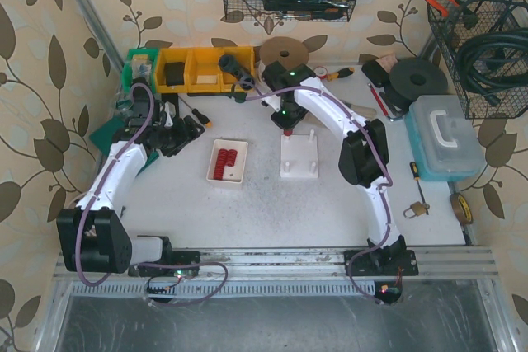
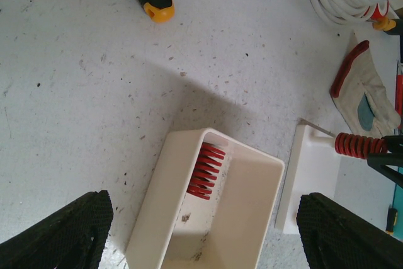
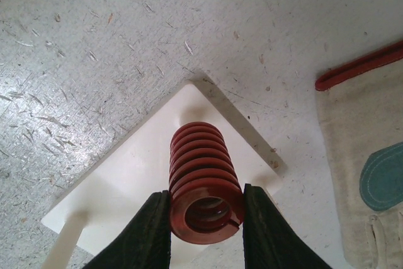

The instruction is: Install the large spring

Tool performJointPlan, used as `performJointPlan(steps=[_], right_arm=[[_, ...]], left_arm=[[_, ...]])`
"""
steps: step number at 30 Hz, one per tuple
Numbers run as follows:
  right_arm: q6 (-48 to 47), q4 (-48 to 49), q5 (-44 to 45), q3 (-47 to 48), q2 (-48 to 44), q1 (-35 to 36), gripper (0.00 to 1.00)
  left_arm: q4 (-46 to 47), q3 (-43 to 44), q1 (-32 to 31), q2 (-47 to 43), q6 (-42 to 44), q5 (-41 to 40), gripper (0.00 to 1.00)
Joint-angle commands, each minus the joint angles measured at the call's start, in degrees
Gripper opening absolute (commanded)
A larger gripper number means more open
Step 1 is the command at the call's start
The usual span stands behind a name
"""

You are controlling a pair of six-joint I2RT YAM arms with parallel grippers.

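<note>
Two ways to mess this up from here, going by the views. First: letting go while off-centre or a bit tilted, and ending up with the large spring tipped over on the white fixture or rolled off toward the glove. Second: pushing down while misaligned, jamming the lower end against the plate and twisting the coils out of the pinch. Can't tell whether touching the plate or hovering just above, so no call on that. Can't make out any seat or post under it either, hidden by the coils.

Right now pinched in the right gripper, jaws drawn in most of the way and clamped on the upper coils from both sides, pads flat against the outer turns. Parked right over the fixture, toward one corner of it, well apart from the thin peg sticking out at the opposite edge.

As for orientation: long axis running along the fingers, away from the wrist camera and down at the plate, so roughly upright by my guess, open bore facing back up at the lens. Looks laid sideways from the left wrist, but probably just that camera's angle.

Left gripper spread wide with nothing between the jaws, hanging beside the tray of spare springs, well clear of the action
</note>
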Motion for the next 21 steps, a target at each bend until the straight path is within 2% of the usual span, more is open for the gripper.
performJointPlan(steps=[1, 21], right_arm=[[-0.21, 0.07, -0.34, -0.39, -2.30, 0.04, 0.00], [-1.03, 6.20, -2.04, -3.35, 1.62, 1.67, 0.00]], left_arm=[[0.83, 0.11, -0.65, -0.36, 0.77, -0.84, 0.84], [0.99, -0.40, -0.65, -0.18, 1.13, -1.54, 0.84]])
